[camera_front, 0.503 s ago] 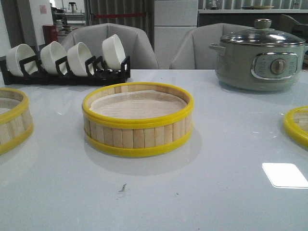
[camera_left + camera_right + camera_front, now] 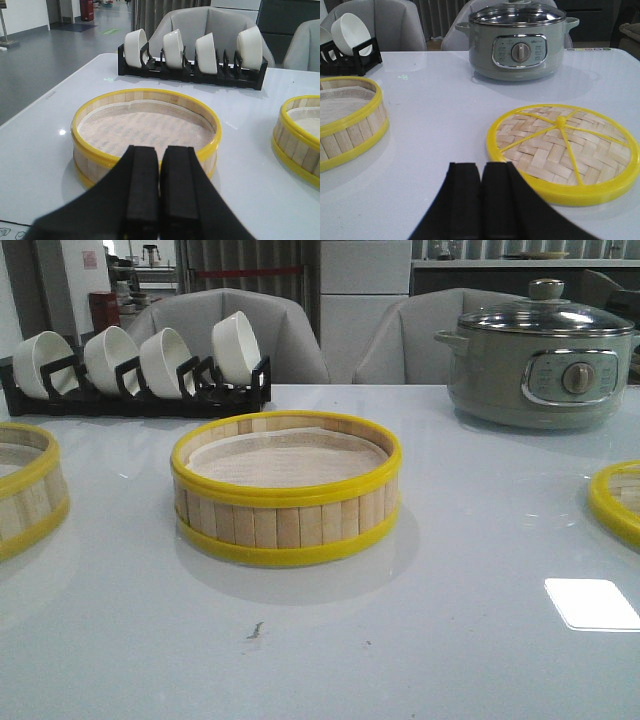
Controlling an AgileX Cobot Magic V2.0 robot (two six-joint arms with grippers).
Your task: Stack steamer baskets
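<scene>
A steamer basket [image 2: 286, 490] with yellow rims stands at the table's middle. A second basket [image 2: 25, 488] sits at the left edge; it fills the left wrist view [image 2: 145, 131], just beyond my left gripper [image 2: 160, 150], which is shut and empty. The middle basket shows at that view's edge [image 2: 299, 137] and in the right wrist view [image 2: 347, 120]. The woven yellow-rimmed lid [image 2: 565, 150] lies flat at the right [image 2: 618, 500], beside my right gripper [image 2: 481, 166], which is shut and empty. Neither gripper shows in the front view.
A grey-green electric pot [image 2: 540, 355] with a glass lid stands at the back right. A black rack [image 2: 140, 390] of white bowls stands at the back left. Grey chairs stand behind the table.
</scene>
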